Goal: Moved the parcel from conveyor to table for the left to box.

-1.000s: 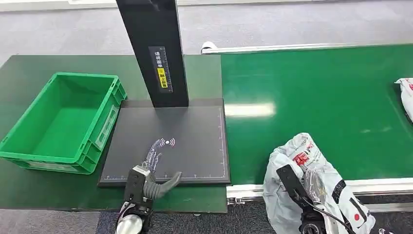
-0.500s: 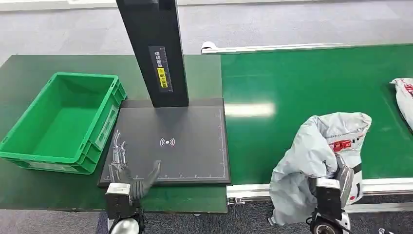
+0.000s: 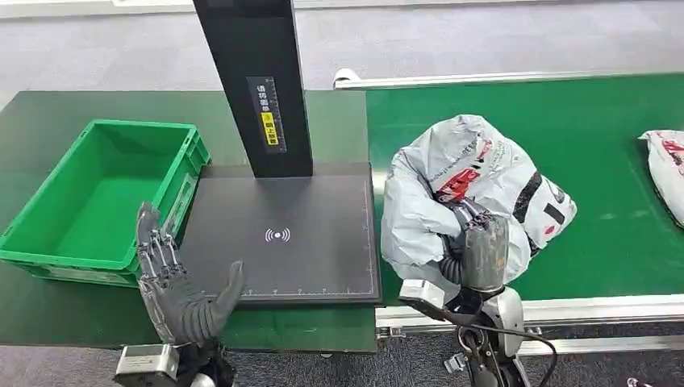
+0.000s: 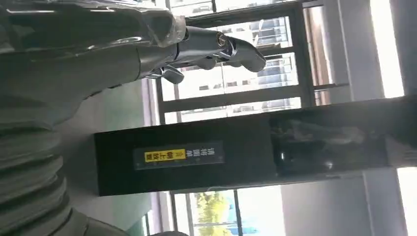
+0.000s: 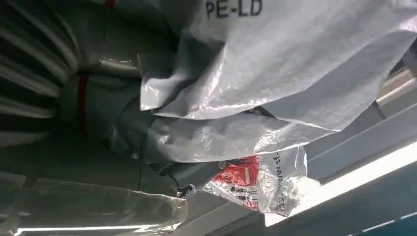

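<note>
Two hands rise from the near edge of the head view. At about seven o'clock the left hand (image 3: 181, 294) stands upright with its palm raised, fingers (image 3: 153, 250) spread apart and holding nothing, thumb angled toward the dark scanning pad (image 3: 306, 218); it hovers over the near edge of the dark green table (image 3: 48, 113), just beside the near right corner of the green crate (image 3: 48, 242). In the left wrist view the same hand (image 4: 147, 44) shows its fingers loose against bright windows, with the black post (image 4: 246, 152) and its yellow label beyond.

At about five o'clock the right hand (image 3: 480, 250) grasps the grey parcel (image 3: 452, 185) from underneath, fingers curled into the crumpled plastic. The parcel is lifted, bunched above the hand, hanging over the left end of the green conveyor (image 3: 524, 121) right next to the pad's right edge; red printing shows on its front. The right wrist view shows the parcel's wrinkled film (image 5: 275, 73) draped over that hand (image 5: 88, 128).

Farther off, at twelve o'clock, the black post (image 3: 258, 89) stands at the pad's far edge. At three o'clock a second parcel (image 3: 665, 169) lies on the conveyor, well apart from the held one.
</note>
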{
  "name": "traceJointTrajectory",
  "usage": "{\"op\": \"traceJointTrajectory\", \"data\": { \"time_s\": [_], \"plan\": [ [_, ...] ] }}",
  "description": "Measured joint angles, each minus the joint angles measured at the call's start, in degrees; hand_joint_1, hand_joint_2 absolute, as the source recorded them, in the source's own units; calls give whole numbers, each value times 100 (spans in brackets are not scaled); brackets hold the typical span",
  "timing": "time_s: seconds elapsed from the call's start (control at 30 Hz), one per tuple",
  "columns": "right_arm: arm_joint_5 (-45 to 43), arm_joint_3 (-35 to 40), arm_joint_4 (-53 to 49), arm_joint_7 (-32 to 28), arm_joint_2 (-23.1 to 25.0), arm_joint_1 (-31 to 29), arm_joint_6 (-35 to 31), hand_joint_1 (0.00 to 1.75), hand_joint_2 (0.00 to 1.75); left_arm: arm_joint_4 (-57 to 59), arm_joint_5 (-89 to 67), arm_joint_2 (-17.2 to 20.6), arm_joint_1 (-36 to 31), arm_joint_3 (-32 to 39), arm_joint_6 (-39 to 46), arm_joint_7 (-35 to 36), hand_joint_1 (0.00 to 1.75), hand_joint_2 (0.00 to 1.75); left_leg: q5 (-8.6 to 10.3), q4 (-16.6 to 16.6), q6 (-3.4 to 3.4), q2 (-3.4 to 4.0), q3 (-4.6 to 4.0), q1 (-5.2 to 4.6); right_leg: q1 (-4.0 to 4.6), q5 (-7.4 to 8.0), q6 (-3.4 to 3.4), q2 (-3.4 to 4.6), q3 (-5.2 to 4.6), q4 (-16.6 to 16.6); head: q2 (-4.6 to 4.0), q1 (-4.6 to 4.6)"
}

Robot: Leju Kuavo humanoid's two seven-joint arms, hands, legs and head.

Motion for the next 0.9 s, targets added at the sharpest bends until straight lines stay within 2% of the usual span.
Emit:
{"op": "traceJointTrajectory", "data": {
  "time_s": [0.23, 0.4, 0.53, 0.67, 0.73, 0.9],
  "plan": [
    [-158, 183, 288, -122, -2, -256, -4, 175, 175, -227, -146, 33, 37, 15, 2, 0, 0, 175, 0, 0, -1, 3, -4, 1, 1, 1, -1, 2, -2, 1, 0, 0],
    [193, 503, 1043, -306, 123, -917, -4, 175, 175, -623, -393, -147, 162, 214, 2, 0, 0, 175, 2, 0, -1, 1, -1, 1, 2, 2, -1, 2, -1, 2, 0, 0],
    [715, 982, 1899, -264, 490, -1687, 73, 175, 175, -846, -420, -249, 164, 319, 2, 0, 0, 175, 3, -2, -2, 13, 0, 4, 7, 2, -2, 8, -2, 7, 2, 0],
    [1384, 2086, 3570, 87, 1085, -2652, 601, 175, 175, -951, -783, -308, 161, 238, 2, 0, 0, 175, 4, -1, -5, 15, 7, 14, 15, 1, -4, 16, -4, 7, 0, 0],
    [1327, 2599, 4049, 194, 1302, -2834, 721, 175, 175, -977, -758, -304, 166, 151, 2, 0, 0, 175, 6, -1, -7, -8, -1, 15, 15, -3, -5, -8, -4, 7, 2, -2],
    [1106, 3668, 4724, 396, 1504, -3102, 879, 175, 175, -972, -651, -249, 169, -26, 2, 0, 0, 175, 5, -1, -7, -6, -6, 12, 14, -2, -5, -4, -6, 4, 0, 2]
  ]
}}
